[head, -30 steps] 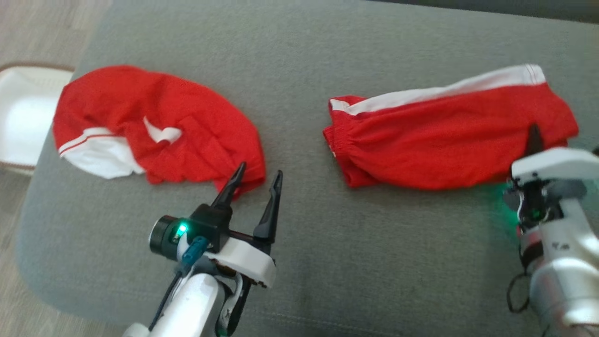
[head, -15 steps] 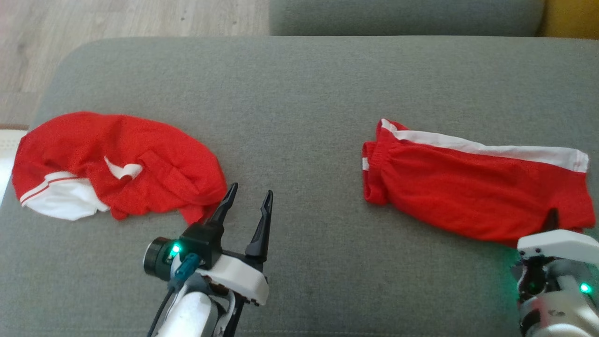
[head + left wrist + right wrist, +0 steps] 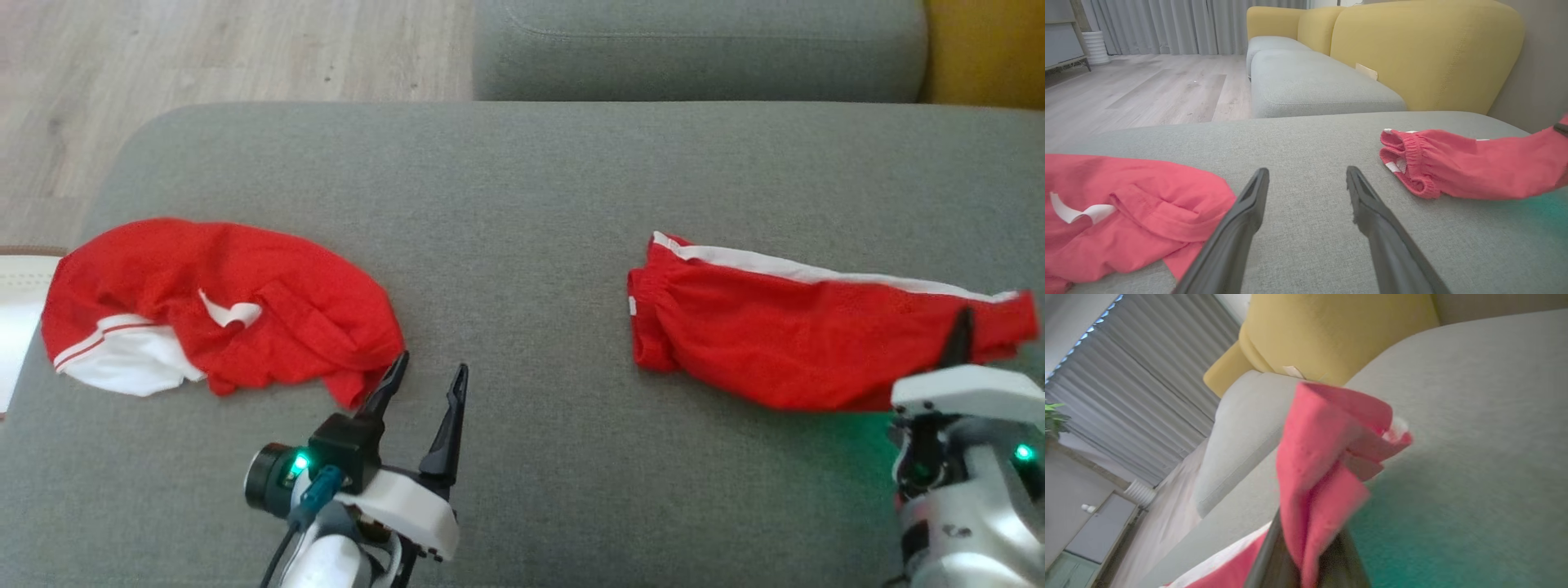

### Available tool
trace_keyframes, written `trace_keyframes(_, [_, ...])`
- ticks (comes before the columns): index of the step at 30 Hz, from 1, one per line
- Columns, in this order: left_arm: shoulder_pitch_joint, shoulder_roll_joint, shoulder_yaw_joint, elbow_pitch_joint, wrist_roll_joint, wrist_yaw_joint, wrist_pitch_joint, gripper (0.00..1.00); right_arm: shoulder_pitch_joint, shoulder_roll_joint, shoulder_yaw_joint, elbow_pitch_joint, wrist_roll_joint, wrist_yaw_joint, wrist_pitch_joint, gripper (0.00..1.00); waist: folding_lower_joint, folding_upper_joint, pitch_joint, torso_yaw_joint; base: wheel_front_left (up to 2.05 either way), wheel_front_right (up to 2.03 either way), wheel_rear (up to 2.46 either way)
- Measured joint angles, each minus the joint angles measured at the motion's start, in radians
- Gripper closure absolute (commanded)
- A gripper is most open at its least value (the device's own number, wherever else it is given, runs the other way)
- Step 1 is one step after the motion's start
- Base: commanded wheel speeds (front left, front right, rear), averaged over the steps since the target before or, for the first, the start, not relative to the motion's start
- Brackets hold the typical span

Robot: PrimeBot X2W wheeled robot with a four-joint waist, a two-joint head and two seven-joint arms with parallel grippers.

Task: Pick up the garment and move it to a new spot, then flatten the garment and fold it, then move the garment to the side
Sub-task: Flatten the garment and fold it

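The garment, red shorts with a white side stripe, lies folded lengthwise on the right of the grey cushion. My right gripper is shut on its right end, which is lifted a little off the cushion. In the right wrist view the red cloth bunches up from between my dark fingers. The left wrist view has the shorts at the right, waistband towards me. My left gripper stands open and empty, its left fingertip beside a crumpled red and white garment.
The crumpled red garment covers the cushion's left end. A white object sits off the left edge over wooden floor. Another grey seat cushion and a yellow backrest lie beyond.
The head camera has shifted, so the whole picture has moved. The shorts' right end has risen off the cushion in my shut right gripper. The left gripper stays open by the crumpled garment.
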Motion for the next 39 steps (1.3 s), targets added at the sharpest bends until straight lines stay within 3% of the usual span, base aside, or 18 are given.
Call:
trace_keyframes(5, [0.0,0.0,0.011,0.001,0.0,-0.007,0.0,0.0,0.013,0.003,0.207,-0.068,0.105,0.0,-0.004,1.0,0.0,0.0,-0.009,0.022,0.0,0.0,0.0])
trace_keyframes(12, [0.002,0.0,0.006,0.004,-0.001,-0.007,0.0,0.0,0.038,0.007,0.38,-0.096,0.151,0.0,-0.004,1.0,0.0,0.0,-0.015,0.051,0.0,0.0,0.0])
trace_keyframes(26, [0.002,0.0,0.002,0.009,-0.002,-0.007,0.0,0.0,0.033,0.006,0.579,-0.036,0.181,0.0,-0.003,1.0,0.0,0.0,-0.002,0.104,0.0,0.0,0.0])
trace_keyframes(36, [0.002,0.0,-0.002,0.009,-0.002,-0.005,0.0,0.0,0.032,0.005,0.706,-0.024,0.227,0.0,-0.003,1.0,0.0,0.0,0.0,0.1,0.0,0.0,0.0])
trace_keyframes(37, [0.002,0.0,-0.003,0.009,-0.002,-0.005,0.0,0.0,0.031,0.005,0.723,-0.02,0.227,0.0,-0.003,0.95,0.0,0.0,0.0,0.098,0.0,0.0,0.0])
trace_keyframes(38, [0.002,0.0,-0.003,0.009,-0.002,-0.005,0.0,0.0,0.029,0.005,0.737,-0.018,0.224,0.0,-0.003,0.0,0.0,0.0,0.0,0.097,0.0,0.0,0.0])
trace_keyframes(39, [0.002,0.0,-0.003,0.009,-0.002,-0.005,0.0,0.0,0.026,0.005,0.752,-0.017,0.222,0.0,-0.003,0.0,0.0,0.0,0.002,0.095,0.0,0.0,0.0])
